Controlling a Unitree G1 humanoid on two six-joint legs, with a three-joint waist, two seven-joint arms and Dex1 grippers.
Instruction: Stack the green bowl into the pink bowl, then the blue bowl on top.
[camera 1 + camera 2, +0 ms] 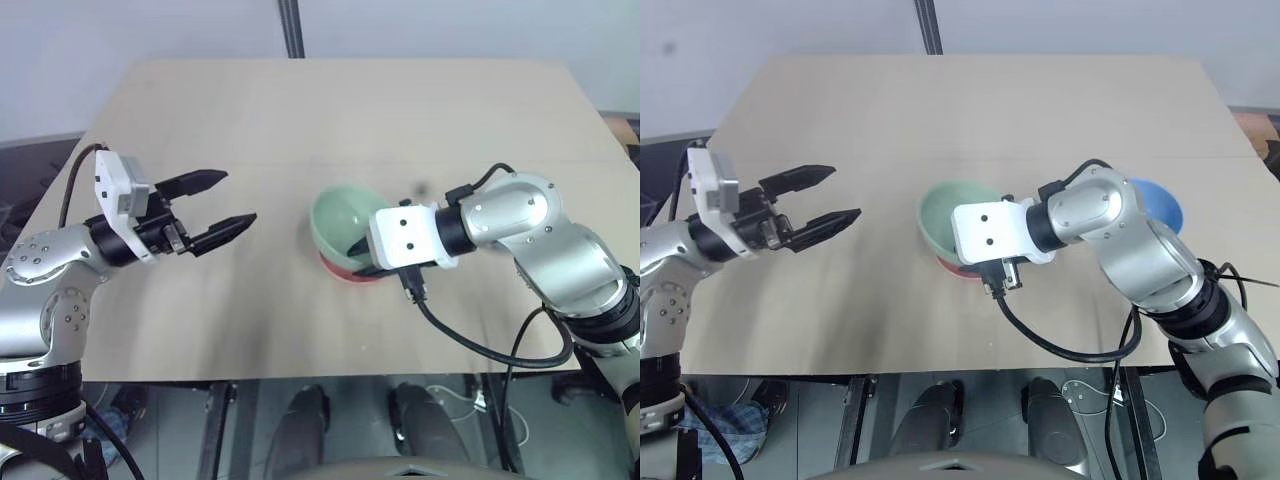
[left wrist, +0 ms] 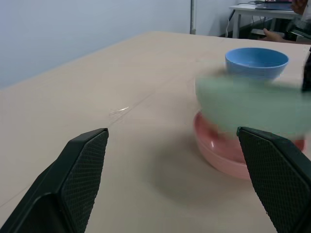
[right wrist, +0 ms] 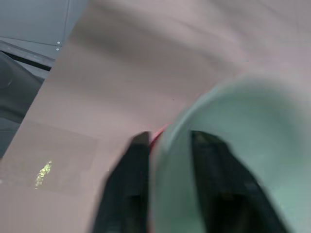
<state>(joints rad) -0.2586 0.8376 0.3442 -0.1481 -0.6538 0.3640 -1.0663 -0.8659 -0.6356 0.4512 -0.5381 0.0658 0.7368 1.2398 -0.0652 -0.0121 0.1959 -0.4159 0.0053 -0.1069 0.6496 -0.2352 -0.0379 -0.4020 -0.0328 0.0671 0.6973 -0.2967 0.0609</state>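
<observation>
Right hand (image 3: 167,145) with one finger inside and one outside the rim of the green bowl (image 1: 345,222); the fingers straddle the wall narrowly, and whether they pinch it or have begun to let go cannot be told. The green bowl sits tilted over the pink bowl (image 1: 352,270), its mouth facing up and toward the robot, its lower wall apparently inside the pink rim but not yet level (judged from the left wrist view, where its far side rides high). The pink bowl rests upright on the desk (image 1: 300,120), directly under the green one.

The blue bowl (image 1: 1158,205) stands upright on the desk behind the right forearm, well apart from the pair and on the robot's right, so the right arm is the nearer. The bowls being round, none has a long axis; only the tilt matters.

Left hand (image 1: 205,215) hovers level, spread wide and empty, pointing at the pair from the robot's left.
</observation>
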